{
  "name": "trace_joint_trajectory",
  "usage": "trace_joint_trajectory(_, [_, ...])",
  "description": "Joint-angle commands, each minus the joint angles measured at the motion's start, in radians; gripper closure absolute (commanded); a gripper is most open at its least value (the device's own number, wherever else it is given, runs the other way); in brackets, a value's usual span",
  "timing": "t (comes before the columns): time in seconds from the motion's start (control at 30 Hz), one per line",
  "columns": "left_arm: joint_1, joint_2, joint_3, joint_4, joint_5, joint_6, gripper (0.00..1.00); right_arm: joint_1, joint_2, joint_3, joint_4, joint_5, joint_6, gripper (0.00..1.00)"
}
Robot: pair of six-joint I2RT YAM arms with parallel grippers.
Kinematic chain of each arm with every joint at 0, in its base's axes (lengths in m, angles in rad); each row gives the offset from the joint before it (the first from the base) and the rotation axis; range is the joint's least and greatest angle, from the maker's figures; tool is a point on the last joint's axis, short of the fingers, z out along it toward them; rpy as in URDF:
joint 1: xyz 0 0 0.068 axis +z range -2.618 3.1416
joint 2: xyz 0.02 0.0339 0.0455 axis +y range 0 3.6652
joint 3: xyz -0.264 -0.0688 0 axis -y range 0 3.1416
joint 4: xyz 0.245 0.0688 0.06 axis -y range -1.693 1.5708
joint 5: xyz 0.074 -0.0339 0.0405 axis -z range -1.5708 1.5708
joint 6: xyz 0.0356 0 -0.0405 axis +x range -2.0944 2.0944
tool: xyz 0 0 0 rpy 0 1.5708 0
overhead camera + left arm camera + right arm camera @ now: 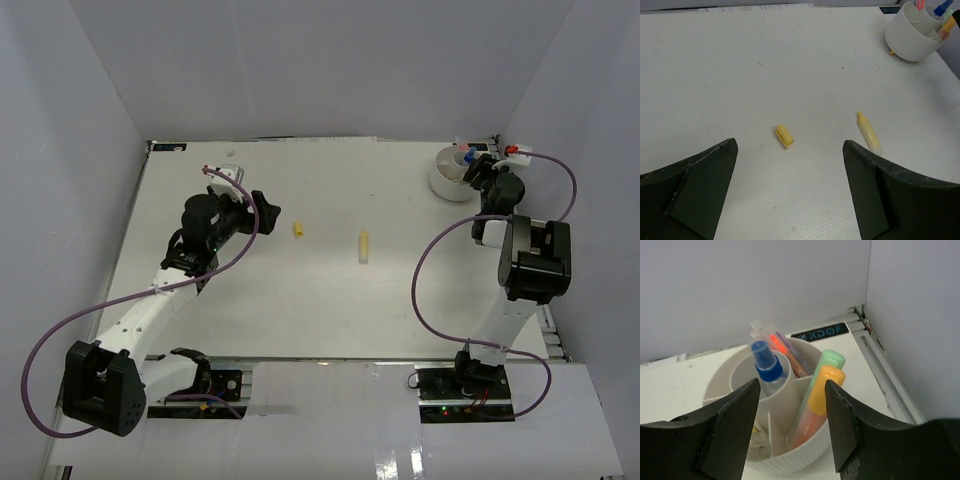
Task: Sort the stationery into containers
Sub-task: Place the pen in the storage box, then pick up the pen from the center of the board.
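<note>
I see the white table (330, 310) carrying a yellow cap (298, 229) and yellow highlighter (364, 245) mid-desk, white tub (446, 178) at far-right corner.

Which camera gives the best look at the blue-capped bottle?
The right wrist view: the blue-capped bottle stands upright in the white tub's centre compartment, close up. The top and left wrist views show only a small blue speck.
</note>
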Motion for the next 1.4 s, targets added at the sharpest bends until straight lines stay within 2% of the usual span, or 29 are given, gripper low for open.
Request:
trace_joint_trajectory(0.0, [-0.004, -0.039, -0.004, 0.024, 0.018, -0.001, 0.03, -0.004, -0.095, 0.01, 0.004, -0.026, -0.028, 0.38])
trace_joint_trajectory(0.17, [-0.004, -0.039, 0.005, 0.012, 0.024, -0.008, 0.02, -0.004, -0.221, 0.003, -0.072, -0.011, -0.061, 0.32])
trace_joint_trajectory(0.37, [-0.004, -0.055, 0.02, -0.011, 0.012, -0.033, 0.02, 0.033, -0.406, -0.003, -0.325, 0.004, -0.074, 0.21])
trace_joint_trajectory(0.57, [-0.004, -0.074, 0.032, -0.042, -0.037, -0.057, 0.02, 0.174, -0.578, 0.003, -0.721, 0.038, -0.073, 0.15])
trace_joint_trajectory(0.6, [-0.004, -0.074, 0.034, -0.051, -0.045, -0.062, 0.02, 0.242, -0.592, 0.007, -0.771, 0.043, -0.074, 0.14])
trace_joint_trajectory(0.67, [-0.004, -0.078, 0.037, -0.056, -0.068, -0.073, 0.02, 0.301, -0.623, 0.009, -0.899, 0.052, -0.079, 0.1])
trace_joint_trajectory(0.8, [-0.004, -0.076, 0.043, -0.073, -0.094, -0.094, 0.02, 0.46, -0.615, 0.001, -1.042, 0.044, -0.047, 0.08])
trace_joint_trajectory(1.1, [-0.004, -0.067, 0.049, -0.091, -0.14, -0.114, 0.02, 0.726, -0.43, -0.016, -1.129, 0.127, 0.102, 0.12])
trace_joint_trajectory(1.37, [-0.004, -0.059, 0.049, -0.094, -0.145, -0.113, 0.02, 0.864, -0.275, 0.043, -1.197, 0.26, 0.182, 0.16])
